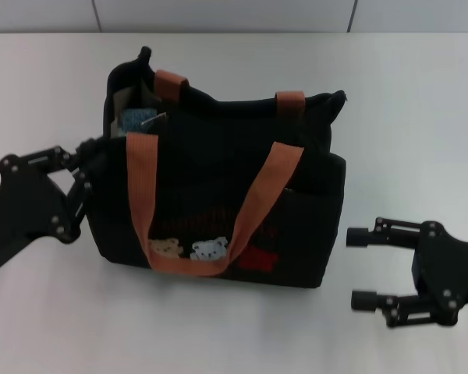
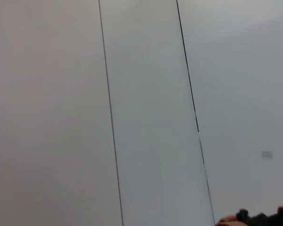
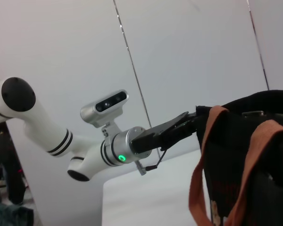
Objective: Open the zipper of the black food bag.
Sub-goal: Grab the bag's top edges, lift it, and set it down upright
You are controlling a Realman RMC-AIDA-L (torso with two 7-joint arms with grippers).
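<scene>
Zipper (image 1: 242,101) runs left to right along the top rim of the black food bag (image 1: 218,195), which stands mid-table (image 1: 421,93). From the head view, the left gripper (image 1: 90,167) presses against the bag's left end, its fingers seemingly clamped on the fabric; the right gripper (image 1: 363,269) waits spread, just off the bag's right lower corner, apart. Left wrist view shows mostly wall. Right wrist view shows the left gripper (image 3: 191,123) meeting the bag's (image 3: 254,155) upper edge.

One black food bag (image 1: 218,195), two orange handles (image 1: 218,210), two bear patches (image 1: 187,249), two grippers (image 1: 370,269)
</scene>
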